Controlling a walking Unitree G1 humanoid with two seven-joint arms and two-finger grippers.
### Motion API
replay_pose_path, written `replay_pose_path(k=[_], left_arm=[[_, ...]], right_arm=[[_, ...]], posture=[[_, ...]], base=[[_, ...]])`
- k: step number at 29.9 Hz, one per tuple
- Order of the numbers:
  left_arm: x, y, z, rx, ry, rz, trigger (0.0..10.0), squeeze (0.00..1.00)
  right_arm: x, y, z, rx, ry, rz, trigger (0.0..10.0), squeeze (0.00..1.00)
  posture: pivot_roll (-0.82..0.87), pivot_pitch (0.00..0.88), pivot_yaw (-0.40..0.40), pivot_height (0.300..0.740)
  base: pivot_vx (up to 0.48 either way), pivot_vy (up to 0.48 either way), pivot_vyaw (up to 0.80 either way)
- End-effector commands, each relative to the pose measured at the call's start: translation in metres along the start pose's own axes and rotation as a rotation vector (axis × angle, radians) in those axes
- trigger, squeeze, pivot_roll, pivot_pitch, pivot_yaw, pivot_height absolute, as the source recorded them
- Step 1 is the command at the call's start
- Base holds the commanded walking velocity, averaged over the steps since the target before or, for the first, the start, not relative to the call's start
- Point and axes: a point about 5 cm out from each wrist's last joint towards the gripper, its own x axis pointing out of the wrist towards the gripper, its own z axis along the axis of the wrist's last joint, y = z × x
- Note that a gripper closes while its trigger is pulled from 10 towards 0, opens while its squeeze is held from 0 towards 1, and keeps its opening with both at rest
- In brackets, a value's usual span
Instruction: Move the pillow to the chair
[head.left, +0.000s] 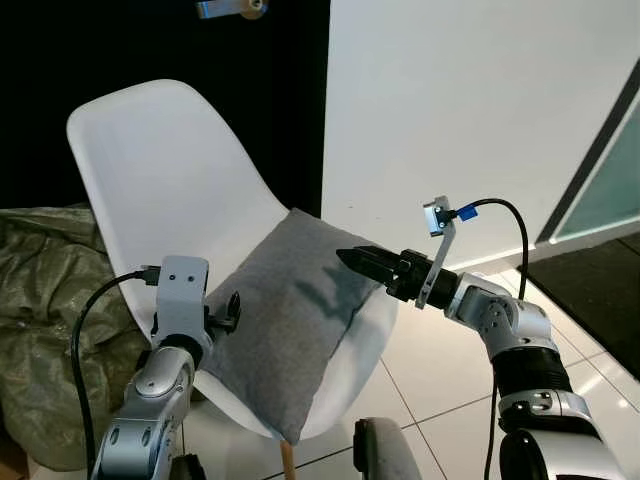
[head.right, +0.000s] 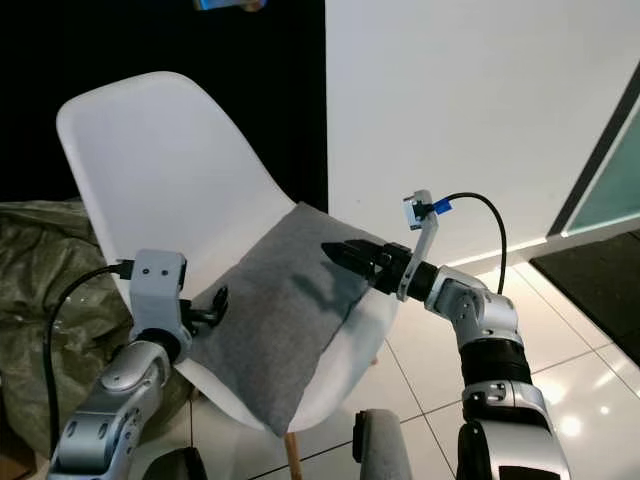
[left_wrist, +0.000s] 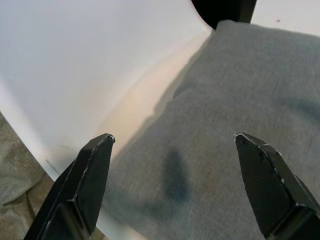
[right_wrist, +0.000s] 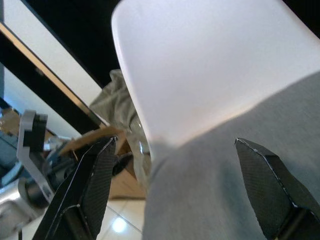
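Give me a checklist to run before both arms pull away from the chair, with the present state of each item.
1. Pillow rests on the chair seat: ok, it lies flat against the seat and lower back.
2. Pillow fully supported: not ok, its front corner hangs past the seat's front edge.
3. Left gripper released: ok, fingers spread wide with the pillow below them, not pinched.
4. Right gripper released: ok, fingers apart, grey fabric between them but not clamped.
5. Pillow will stay put once the arms leave: cannot tell, though it looks settled.
6. Retreat path on the left: ok by the look of it, the green bag sits beside the chair, apart from the arm.
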Motion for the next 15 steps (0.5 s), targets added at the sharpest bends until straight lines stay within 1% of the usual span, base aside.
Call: replay_pose_path(k=[1, 2, 4, 7, 9, 13, 15], left_arm=[[0.001, 0.003, -0.003, -0.005, 0.009, 0.013, 10.0, 0.00], [0.001, 0.003, -0.003, -0.005, 0.009, 0.013, 10.0, 0.00], [0.002, 0.003, -0.002, -0.005, 0.005, 0.015, 10.0, 0.00], [0.002, 0.003, -0.001, -0.005, 0.004, 0.015, 10.0, 0.00], [0.003, 0.002, -0.001, -0.007, 0.003, 0.016, 10.0, 0.00], [0.003, 0.002, -0.002, -0.008, 0.005, 0.015, 10.0, 0.00], [0.003, 0.000, -0.002, -0.011, 0.006, 0.014, 10.0, 0.00]], right_arm=[[0.007, 0.002, -0.003, 0.020, -0.035, -0.012, 10.0, 0.00], [0.007, 0.002, -0.003, 0.020, -0.035, -0.012, 10.0, 0.00], [0.012, 0.003, -0.007, 0.042, -0.049, -0.016, 10.0, 0.00], [0.013, 0.003, -0.008, 0.045, -0.052, -0.017, 10.0, 0.00], [0.016, 0.005, -0.012, 0.048, -0.046, -0.022, 10.0, 0.00], [0.017, 0.006, -0.014, 0.049, -0.042, -0.021, 10.0, 0.00], [0.018, 0.006, -0.016, 0.050, -0.038, -0.021, 10.0, 0.00]], posture=[[-0.09, 0.000, -0.037, 0.565], [-0.09, 0.000, -0.037, 0.565], [-0.09, 0.000, -0.038, 0.579], [-0.09, 0.000, -0.038, 0.583], [-0.09, 0.000, -0.040, 0.592], [-0.09, 0.000, -0.039, 0.597], [-0.09, 0.000, -0.040, 0.606]], base=[[0.000, 0.000, 0.00], [0.000, 0.000, 0.00], [0.000, 0.000, 0.00], [0.000, 0.000, 0.00], [0.000, 0.000, 0.00], [0.000, 0.000, 0.00], [0.000, 0.000, 0.00]])
